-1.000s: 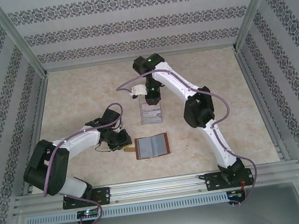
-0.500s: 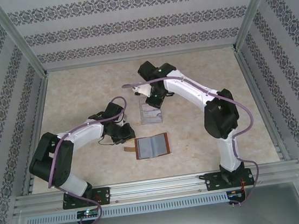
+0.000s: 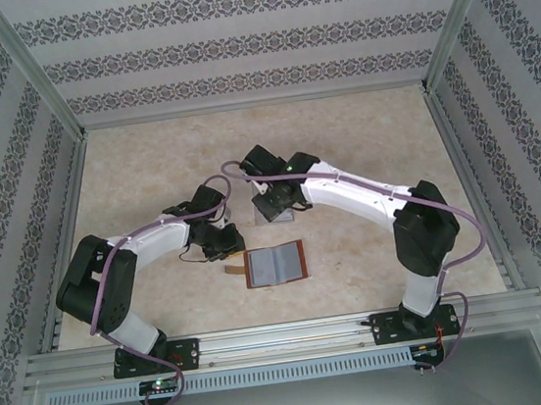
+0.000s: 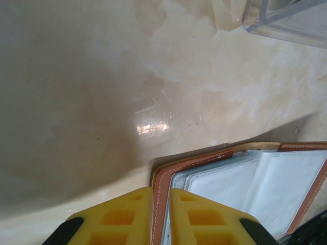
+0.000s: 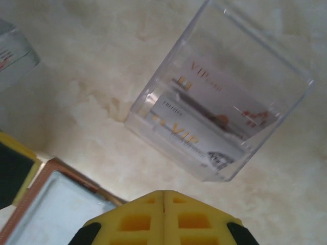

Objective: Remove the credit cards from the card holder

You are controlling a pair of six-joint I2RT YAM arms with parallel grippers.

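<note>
The card holder (image 3: 276, 263) lies open on the table, reddish-brown leather with pale inner pockets (image 4: 265, 178). My left gripper (image 4: 160, 193) is slightly open at its stitched leather edge (image 4: 163, 178); from above, this gripper (image 3: 223, 246) sits just left of the holder. Pale credit cards (image 5: 204, 130) with gold "VIP" lettering lie inside a clear plastic box (image 5: 153, 104). My right gripper (image 5: 163, 194) is shut with nothing between its fingers, well above the table, over the box. Seen from above, the right gripper (image 3: 272, 202) covers most of the box.
Patterned walls and metal rails enclose the pale marbled table (image 3: 148, 168). The right arm's elbow (image 3: 422, 233) stands right of the holder. A yellow and black finger of the left gripper (image 5: 15, 171) shows at the right wrist view's left edge.
The right gripper has shut and come back toward me, from beyond the clear box to over it, its elbow swinging right. The left gripper shifted slightly and stays slightly open.
</note>
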